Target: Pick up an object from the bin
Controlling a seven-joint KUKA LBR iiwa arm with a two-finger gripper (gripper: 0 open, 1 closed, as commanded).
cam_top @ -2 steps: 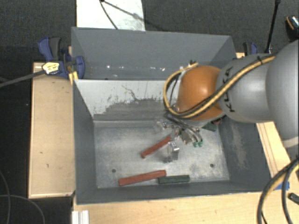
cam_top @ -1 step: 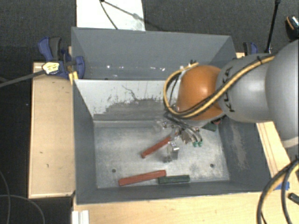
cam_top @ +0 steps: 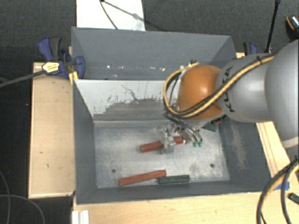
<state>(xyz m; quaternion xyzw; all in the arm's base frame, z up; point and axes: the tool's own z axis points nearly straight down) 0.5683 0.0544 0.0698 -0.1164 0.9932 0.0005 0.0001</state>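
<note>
Overhead view of the grey metal bin (cam_top: 117,101), with the arm (cam_top: 275,87) reaching in from the right of the frame. The gripper (cam_top: 170,143) is hanging low over the centre of the bin floor, meeting the right end of a short red block (cam_top: 150,147), which is lying flat and nearly level across the picture. Judging by this placement, the arm is lining up on that end because the block is lying apart from everything else, with bare floor on all sides giving room to come down. A long red bar (cam_top: 142,178) and a dark green bar (cam_top: 174,179) are lying end to end along the lower wall, well apart from the gripper. The orange cover (cam_top: 198,92) and its looping cables (cam_top: 243,71) are hiding the wrist and shading the tool, so whether the gripper is standing wide, narrow or closed on the block cannot be told. A red patch to the right of the gripper may be more of the same block. A small green speck (cam_top: 198,144) beside it is too small to identify.
</note>
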